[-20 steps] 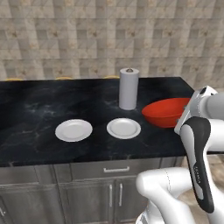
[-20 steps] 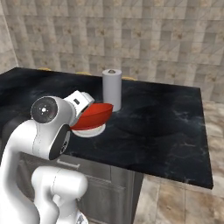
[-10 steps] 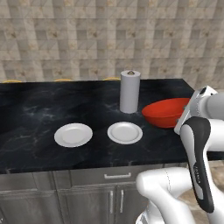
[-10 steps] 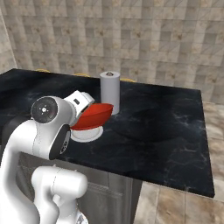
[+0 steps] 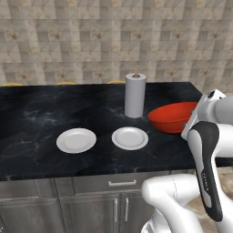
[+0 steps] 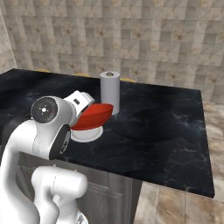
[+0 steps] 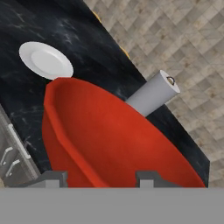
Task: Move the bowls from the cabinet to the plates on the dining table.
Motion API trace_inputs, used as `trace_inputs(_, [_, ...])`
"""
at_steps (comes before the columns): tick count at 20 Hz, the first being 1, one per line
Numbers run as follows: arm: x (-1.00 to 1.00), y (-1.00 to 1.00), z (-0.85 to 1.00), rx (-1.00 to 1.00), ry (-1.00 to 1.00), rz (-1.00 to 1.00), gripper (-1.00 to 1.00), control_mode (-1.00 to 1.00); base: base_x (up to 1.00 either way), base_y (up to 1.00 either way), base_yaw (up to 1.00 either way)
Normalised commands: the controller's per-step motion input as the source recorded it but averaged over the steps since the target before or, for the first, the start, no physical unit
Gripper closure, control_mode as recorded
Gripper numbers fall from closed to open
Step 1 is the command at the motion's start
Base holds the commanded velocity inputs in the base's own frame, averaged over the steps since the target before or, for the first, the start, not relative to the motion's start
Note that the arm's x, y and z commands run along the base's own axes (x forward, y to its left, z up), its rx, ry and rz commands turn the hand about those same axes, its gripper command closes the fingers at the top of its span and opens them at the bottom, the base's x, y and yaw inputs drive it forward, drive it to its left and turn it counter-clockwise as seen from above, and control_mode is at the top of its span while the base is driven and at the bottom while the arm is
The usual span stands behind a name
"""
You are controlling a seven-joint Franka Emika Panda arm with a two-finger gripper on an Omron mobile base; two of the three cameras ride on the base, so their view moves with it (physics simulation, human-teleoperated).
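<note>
The red bowl [image 5: 175,117] hangs above the black marble counter [image 5: 36,109], tilted, to the right of the two white plates and near the grey paper towel roll [image 5: 135,95]. In the left base view the robot's white forearm covers the bowl's right edge, so the grip itself is hidden there. In the right base view the arm's round joint blocks the left part of the bowl [image 6: 92,117], and only a sliver of one plate [image 6: 89,134] shows beneath it; the other plate is behind the arm.

From the hand camera the hand [image 7: 99,177] straddles the near rim of the bowl [image 7: 105,140], its two dark fingers partly spread and closed on the rim. The fingertips show near the bottom of that view. One plate [image 7: 45,60] lies beyond the bowl, partly overlapped by its rim.

The nearer plate [image 5: 130,138] sits just left of the bowl; the far plate [image 5: 76,140] lies further left, both bare.
</note>
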Motion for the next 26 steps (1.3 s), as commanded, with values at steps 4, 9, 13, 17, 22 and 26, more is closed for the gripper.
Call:
trace_inputs(4, [0.0, 0.0, 0.0, 0.0, 0.0, 0.0, 1.0, 1.0, 0.0, 0.0, 0.0])
trace_inputs(9, [0.0, 0.0, 0.0, 0.0, 0.0, 0.0, 1.0, 1.0, 0.0, 0.0, 0.0])
trace_inputs(13, [0.0, 0.0, 0.0, 0.0, 0.0, 0.0, 1.0, 1.0, 0.0, 0.0, 0.0])
trace_inputs(17, [0.0, 0.0, -0.03, 0.0, 0.0, 0.0, 1.0, -1.0, 0.0, 0.0, 0.0])
trace_inputs(22, [0.0, 0.07, -0.19, 0.0, 0.0, 0.0, 1.0, -1.0, 0.0, 0.0, 0.0])
trace_inputs(26, [0.0, 0.13, -0.32, 0.0, 0.0, 0.0, 1.0, -1.0, 0.0, 0.0, 0.0])
